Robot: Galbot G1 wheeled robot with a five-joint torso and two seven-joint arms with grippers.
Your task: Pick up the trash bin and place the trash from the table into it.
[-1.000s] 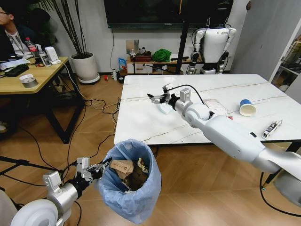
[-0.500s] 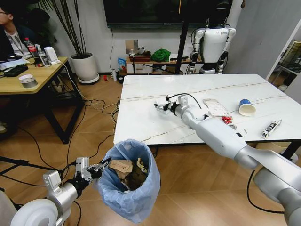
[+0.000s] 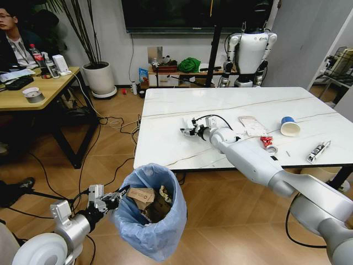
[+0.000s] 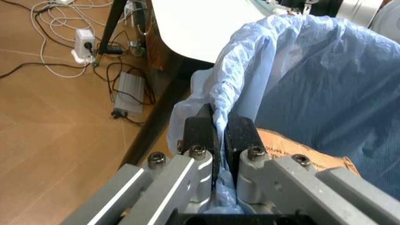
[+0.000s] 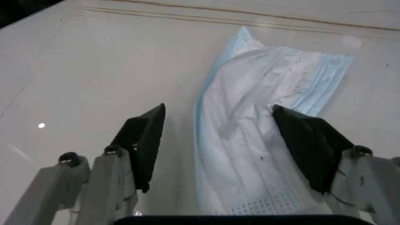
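While the left gripper [image 4: 217,136] stays clamped on the bag rim of the trash bin [image 3: 151,218] — held beside the table [image 3: 165,143] — the right gripper [image 5: 228,140] straddles a pale-blue face mask [image 5: 262,140] on the tabletop, fingers apart.

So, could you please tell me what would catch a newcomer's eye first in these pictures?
Probably the round bin lined with crinkled light-blue plastic, held off the wooden floor by the left gripper shut on its rim. Next, the right gripper, open on the white marble-look table, straddles a flat pale-blue face mask.
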